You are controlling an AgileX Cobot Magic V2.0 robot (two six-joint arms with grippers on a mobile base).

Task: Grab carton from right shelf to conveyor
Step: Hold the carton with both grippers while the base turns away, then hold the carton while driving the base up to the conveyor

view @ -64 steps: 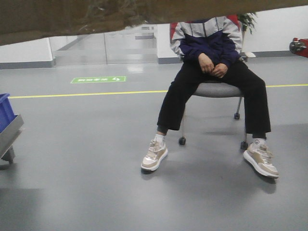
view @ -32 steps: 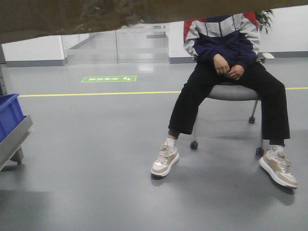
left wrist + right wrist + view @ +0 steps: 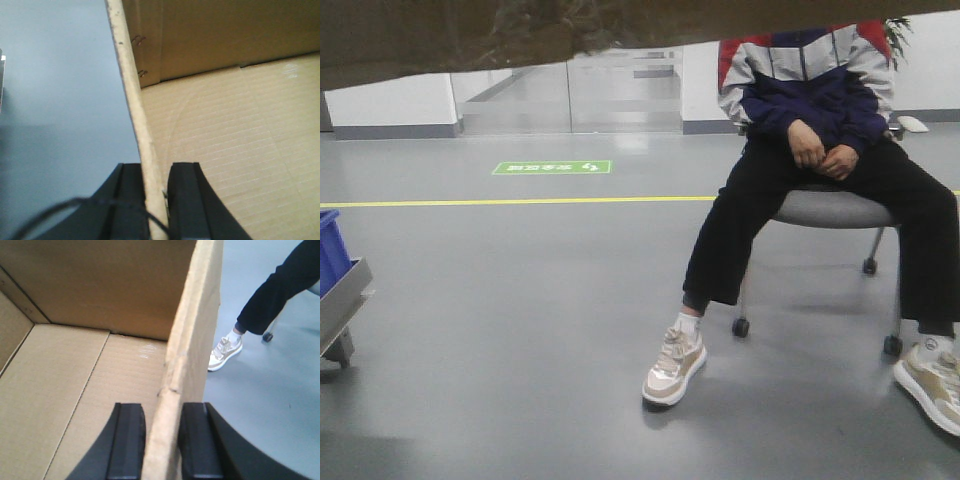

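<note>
The left gripper pinches the left wall edge of the carton. The right gripper pinches its right wall edge. The carton hangs above wide grey floor. A sitting person is front right, and a blue bin is far left.

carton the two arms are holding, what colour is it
The carton is plain light brown corrugated cardboard, unprinted as far as shown; it shows best in the right wrist view.

We see a smooth grey floor carrying a thin yellow painted line, a green rectangular floor marking, a grey wheeled chair and a seated person's beige sneakers.
</note>
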